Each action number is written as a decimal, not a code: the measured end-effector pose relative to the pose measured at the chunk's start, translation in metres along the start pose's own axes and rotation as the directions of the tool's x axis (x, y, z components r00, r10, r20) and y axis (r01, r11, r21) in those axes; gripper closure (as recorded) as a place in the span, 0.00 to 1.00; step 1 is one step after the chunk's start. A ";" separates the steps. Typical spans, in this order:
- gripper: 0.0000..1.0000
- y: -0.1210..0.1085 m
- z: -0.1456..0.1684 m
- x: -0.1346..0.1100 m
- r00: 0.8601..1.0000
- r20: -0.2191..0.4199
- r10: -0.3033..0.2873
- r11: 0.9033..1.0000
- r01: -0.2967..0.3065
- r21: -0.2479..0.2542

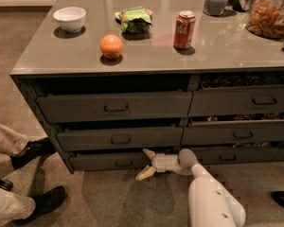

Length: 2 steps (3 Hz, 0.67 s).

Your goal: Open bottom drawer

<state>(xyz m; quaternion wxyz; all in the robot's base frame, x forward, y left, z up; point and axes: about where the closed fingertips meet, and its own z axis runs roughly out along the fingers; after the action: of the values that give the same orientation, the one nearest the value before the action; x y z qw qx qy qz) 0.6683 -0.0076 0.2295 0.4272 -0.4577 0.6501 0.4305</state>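
The bottom drawer [99,162] is the lowest, shallowest grey front of the left stack, with a small dark bar handle [123,163]. It stands slightly out, with a dark gap above it. My gripper [146,164] is low at the drawer's right end, just right of the handle. Its two pale fingers are spread wide, the upper one [148,153] at the drawer's top edge, the lower one [145,173] near the floor. It holds nothing. My white arm [210,197] reaches in from the lower right.
Two taller grey drawers [114,108] sit above, and a neighbouring stack [241,135] to the right. On the counter are a white bowl [69,19], an orange [111,46], a green bag [134,19] and a red can [184,30]. A person's legs and black shoes [32,151] are at left.
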 end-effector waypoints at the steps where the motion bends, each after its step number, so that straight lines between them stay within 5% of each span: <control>1: 0.00 -0.002 0.012 0.007 1.000 0.004 -0.011 1.000 0.011 -0.004; 2: 0.14 -0.004 0.021 0.012 1.000 -0.020 -0.015 1.000 0.015 -0.013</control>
<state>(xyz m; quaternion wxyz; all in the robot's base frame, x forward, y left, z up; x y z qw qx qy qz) 0.6728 0.0089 0.2114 0.4210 -0.4696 0.6480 0.4270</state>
